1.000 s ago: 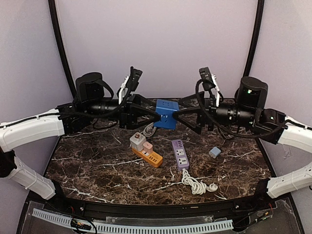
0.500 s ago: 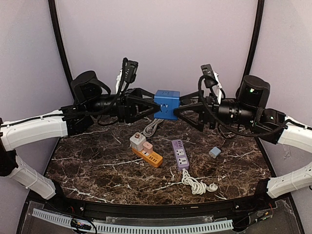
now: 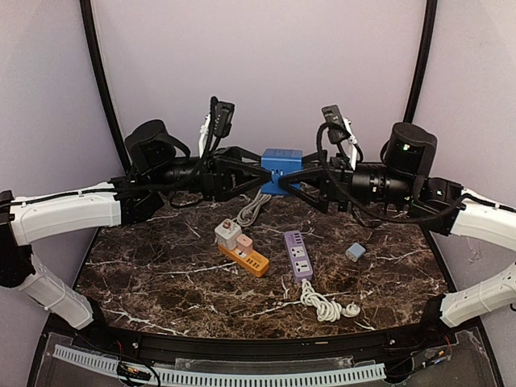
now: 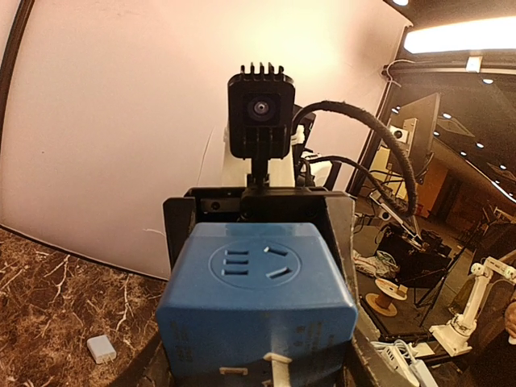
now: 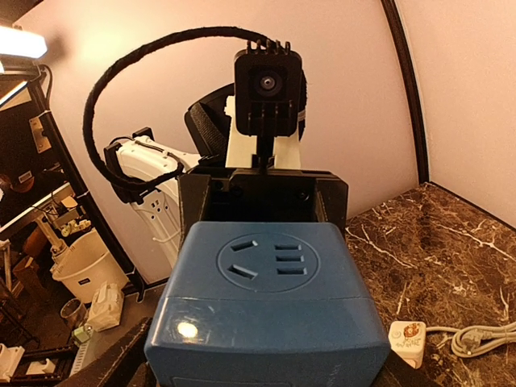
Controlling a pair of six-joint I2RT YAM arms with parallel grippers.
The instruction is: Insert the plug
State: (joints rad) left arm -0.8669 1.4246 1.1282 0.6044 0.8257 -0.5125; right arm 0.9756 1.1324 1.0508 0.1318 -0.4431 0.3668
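Note:
A blue cube socket (image 3: 281, 168) hangs in the air above the back of the table, level between both arms. My left gripper (image 3: 264, 179) is shut on its left side. My right gripper (image 3: 295, 181) stands open, one finger on either side of the cube's right part, close to its faces. A socket face points at each wrist camera: blue cube (image 4: 258, 298), blue cube (image 5: 270, 298). A grey cable (image 3: 251, 211) lies on the table. A white plug (image 5: 407, 334) on a grey cord lies on the marble in the right wrist view.
On the marble top lie an orange power strip (image 3: 248, 258) with a grey adapter (image 3: 227, 234) and a pink one (image 3: 244, 242), a purple strip (image 3: 297, 255) with a coiled white cord (image 3: 326, 306), and a small grey block (image 3: 355, 251).
The cube has risen and turned level in my left gripper. My right gripper has moved left over the cube's right side, and its fingers have narrowed.

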